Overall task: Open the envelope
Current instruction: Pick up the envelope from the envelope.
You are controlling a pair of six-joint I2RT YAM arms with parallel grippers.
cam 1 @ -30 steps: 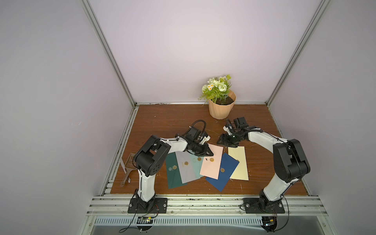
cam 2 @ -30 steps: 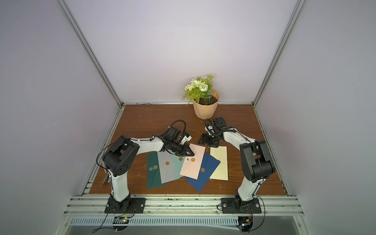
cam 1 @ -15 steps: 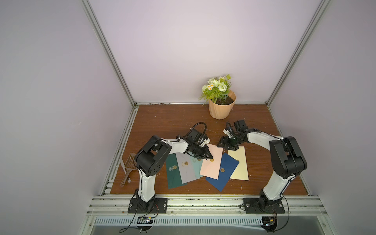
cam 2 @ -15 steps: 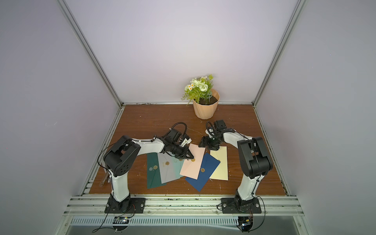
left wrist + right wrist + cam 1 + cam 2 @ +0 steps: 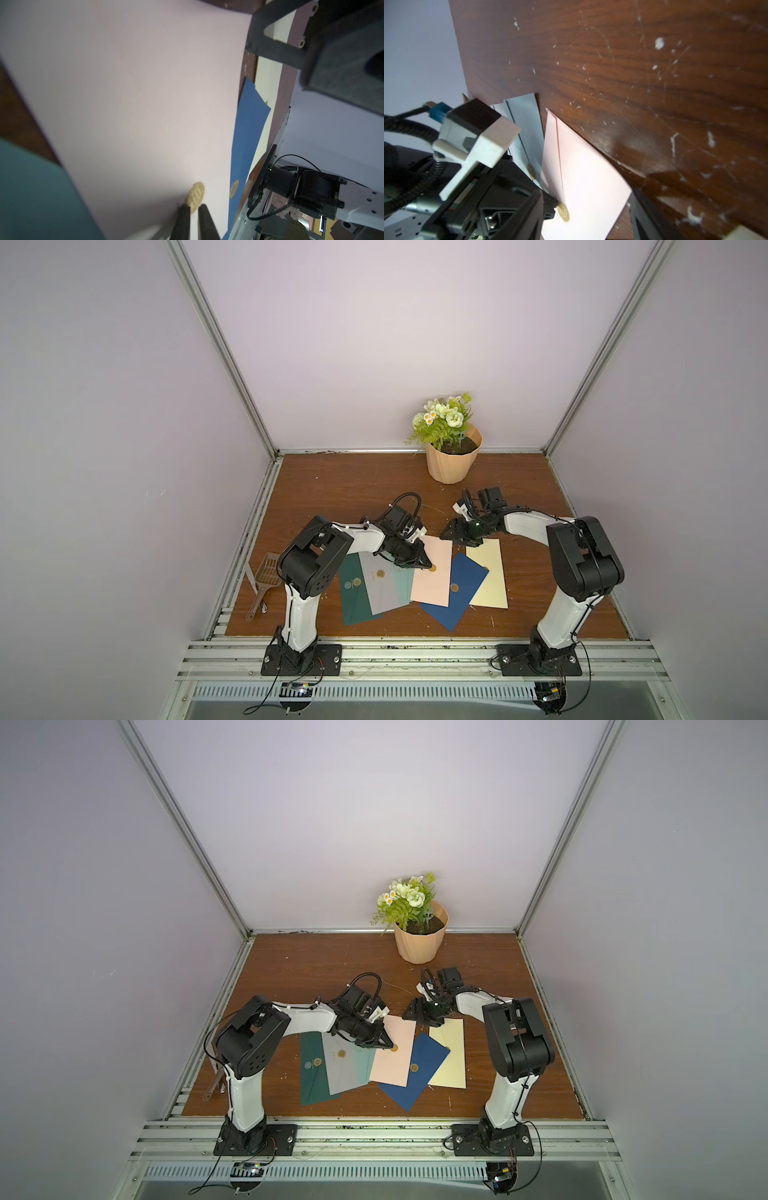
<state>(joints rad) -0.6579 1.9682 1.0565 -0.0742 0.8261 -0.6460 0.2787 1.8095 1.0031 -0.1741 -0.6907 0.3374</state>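
White links (image 5: 361, 541), black joints (image 5: 309, 564), looped black cables (image 5: 404, 126)

Pale lilac walls (image 5: 374, 344) close in three sides, joined at the back corners by slanting aluminium posts (image 5: 222, 348). The tabletop (image 5: 340, 489) is dark brown wood grain. The right wrist view shows it scratched and flecked with white, with a soft sheen under even, diffuse light. Beyond the right tool (image 5: 446, 533), near the back wall, stands a ribbed peach pot (image 5: 451, 464) of white flowers and ferns. Well out to the side of the left tool (image 5: 427, 566), a brown slotted scoop (image 5: 266, 574) lies at the tabletop's edge. On the near side of both tools, aluminium rails (image 5: 415, 650) line the front, with a slotted grille (image 5: 415, 691) below.
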